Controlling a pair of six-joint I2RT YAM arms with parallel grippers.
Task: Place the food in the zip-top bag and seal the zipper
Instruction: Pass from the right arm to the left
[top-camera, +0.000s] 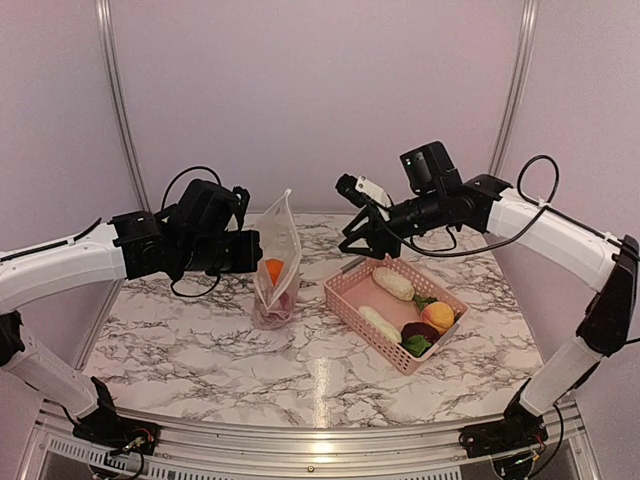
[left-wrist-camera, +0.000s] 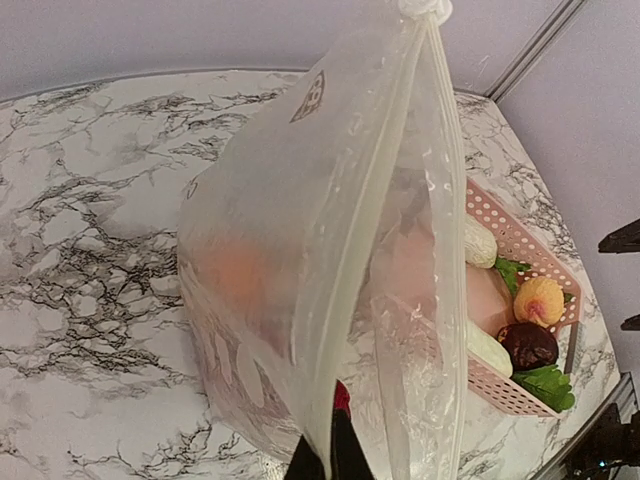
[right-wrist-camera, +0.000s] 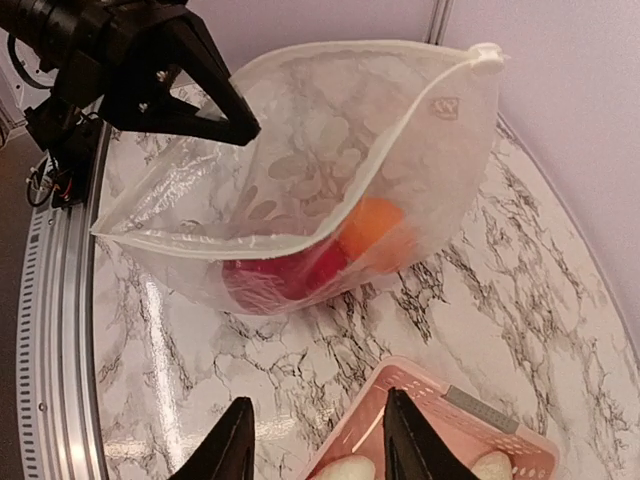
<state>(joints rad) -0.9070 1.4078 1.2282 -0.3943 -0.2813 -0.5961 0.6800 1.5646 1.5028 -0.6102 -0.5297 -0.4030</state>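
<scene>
Top external view has the zip-top bag (top-camera: 283, 232) standing on end on the marble table (top-camera: 180, 370), just left of the pink basket (top-camera: 345, 308), and the left gripper (top-camera: 250, 250) is pinched tight on one edge of its mouth, holding it up. An orange piece (top-camera: 274, 270) and a red piece (right-wrist-camera: 275, 282) sit in the bottom of it. Over the basket's far end the right gripper (top-camera: 362, 240) hangs with fingers spread and nothing between them, so my read is a reach for the next item. Waiting in the basket: two white oblong pieces (top-camera: 393, 283), a peach one (top-camera: 437, 316), a dark purple one (top-camera: 418, 331) and a green leafy one (top-camera: 417, 346). Best bet is the nearer white piece, taken across its narrow width, lifted clear of the basket wall, then dropped through the mouth without snagging the zipper (right-wrist-camera: 210, 240). That mouth looks narrow, so aim for its middle.
</scene>
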